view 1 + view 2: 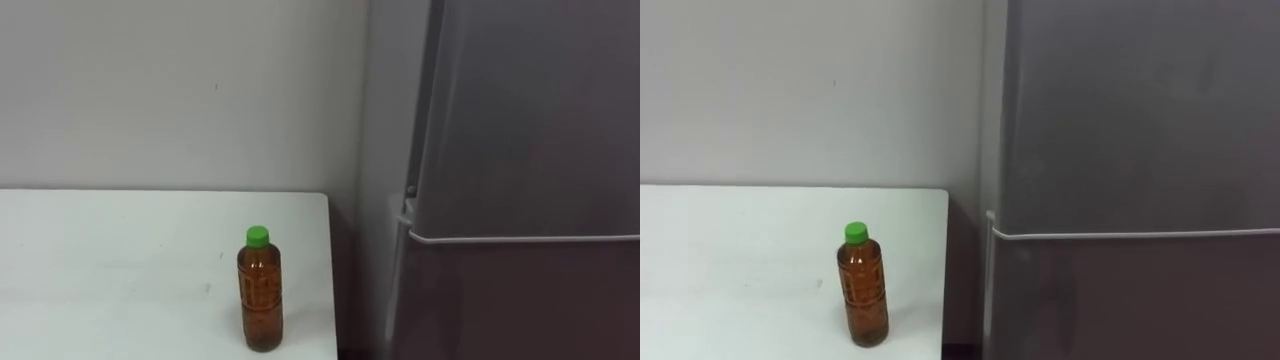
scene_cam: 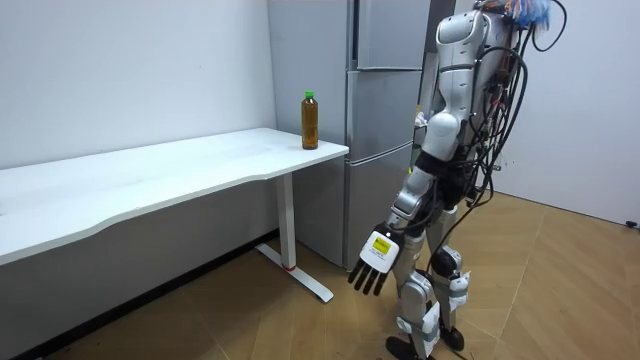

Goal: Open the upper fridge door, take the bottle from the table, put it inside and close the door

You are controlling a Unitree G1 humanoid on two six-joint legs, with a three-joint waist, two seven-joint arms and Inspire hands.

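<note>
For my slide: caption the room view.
Robot stands before the closed fridge, left hand hanging open; bottle upright near the table edge.

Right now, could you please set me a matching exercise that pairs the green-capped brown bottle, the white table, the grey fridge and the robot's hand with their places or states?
1. brown plastic bottle with a green cap
2. tall grey metal fridge
3. flat white table
4. left hand

a. doors shut
b. hangs low, fingers straight
c. stands upright near the tabletop's end
d. runs along the wall

Pairs: 1-c, 2-a, 3-d, 4-b.
</note>
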